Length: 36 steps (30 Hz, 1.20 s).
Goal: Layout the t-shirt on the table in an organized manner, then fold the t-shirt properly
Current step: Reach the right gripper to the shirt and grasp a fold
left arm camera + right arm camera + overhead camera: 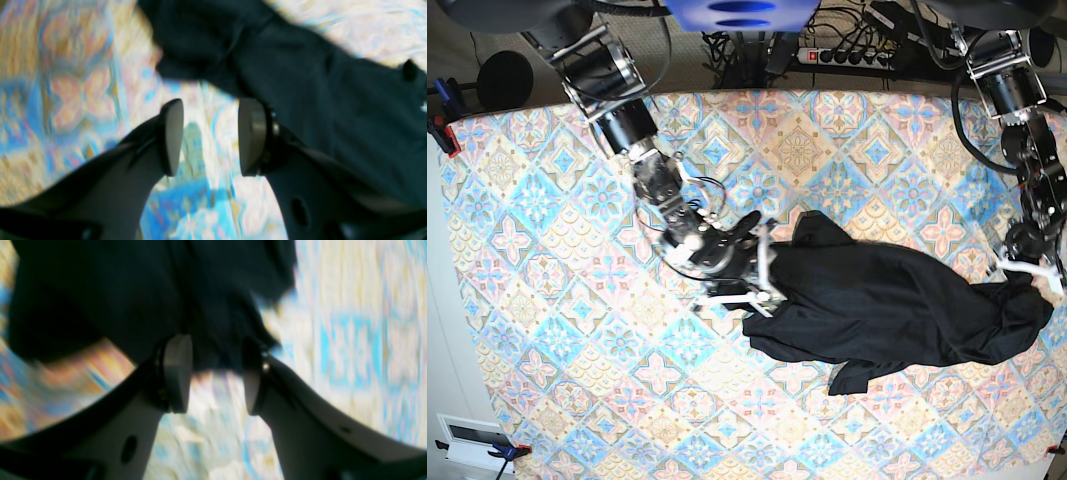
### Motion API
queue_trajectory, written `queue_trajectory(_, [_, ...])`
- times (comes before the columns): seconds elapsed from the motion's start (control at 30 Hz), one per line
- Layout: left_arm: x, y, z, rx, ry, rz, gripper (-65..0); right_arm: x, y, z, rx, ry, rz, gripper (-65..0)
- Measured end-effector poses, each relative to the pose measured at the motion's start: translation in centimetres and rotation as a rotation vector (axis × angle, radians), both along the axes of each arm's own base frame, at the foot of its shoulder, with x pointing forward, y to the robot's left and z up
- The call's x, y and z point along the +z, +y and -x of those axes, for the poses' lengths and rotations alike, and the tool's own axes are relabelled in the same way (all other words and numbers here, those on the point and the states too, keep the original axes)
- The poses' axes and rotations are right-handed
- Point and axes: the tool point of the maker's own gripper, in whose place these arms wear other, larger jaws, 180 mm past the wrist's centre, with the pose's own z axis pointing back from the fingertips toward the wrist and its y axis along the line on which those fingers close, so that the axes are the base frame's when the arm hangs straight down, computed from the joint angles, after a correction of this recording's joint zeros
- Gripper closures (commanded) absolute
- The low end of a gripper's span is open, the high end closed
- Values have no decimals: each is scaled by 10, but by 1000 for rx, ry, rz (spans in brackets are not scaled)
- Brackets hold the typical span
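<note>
**Both grippers stand open at either end of a rumpled black shirt**

From my remote station, I see the t-shirt [887, 305] lying crumpled across the right-hand middle of the table [547, 300] in the base view, bunched in long folds, with one loose flap trailing toward the near edge. It is neither spread flat nor folded. I judge the layout step barely begun.

My right gripper [752, 275], on that view's left, sits low at one end of the garment. In its wrist view the fingers [178, 373] stand apart, dark cloth bunched just above the gap and patterned table showing between them. Whether fabric actually lies between them I cannot tell through the blur. The arm reaches in from the far-left corner, forearm slanting down, wrist bent toward the shirt.

My left gripper [1027, 265], on the base view's right, hovers at the opposite end. Its wrist view shows the fingers [173, 136] apart with only tablecloth between them and the shirt [333, 100] just beyond and to one side. Nothing is held. That arm drops steeply from the far-right corner, its wrist hanging over the shirt's bunched end.

With one gripper at each end, the arms look placed to pinch both ends and pull the garment straight, as I read it.
</note>
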Motion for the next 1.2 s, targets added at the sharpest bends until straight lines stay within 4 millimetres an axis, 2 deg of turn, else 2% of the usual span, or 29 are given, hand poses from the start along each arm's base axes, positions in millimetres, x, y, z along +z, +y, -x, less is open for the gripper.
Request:
queue_trajectory(0.13, [-7,-8,11,-2,-8,25,-262,0,33,3,75,-1,-23,-233])
queue_trajectory(0.2, [-19,-12,20,-2,25,46,-262,-11,36,4,98,11,1,-233])
queue_trajectory(0.3, [-27,-15,28,-5,39,69,-262,-18,36,-2,122,6,27,-233])
queue_trajectory(0.47, [-29,-19,30,-9,30,98,-262,-24,38,-7,132,0,21,-233])
queue_trajectory(0.73, [-33,-19,34,-9,45,99,-262,-18,36,-14,128,-17,16,-233])
queue_trajectory(0.93, [-33,-19,33,-9,44,98,-262,-27,10,-18,99,-7,62,-233])
queue_trajectory(1.2, [-33,-19,33,-9,44,99,-262,-19,11,-25,74,-20,23,-233])
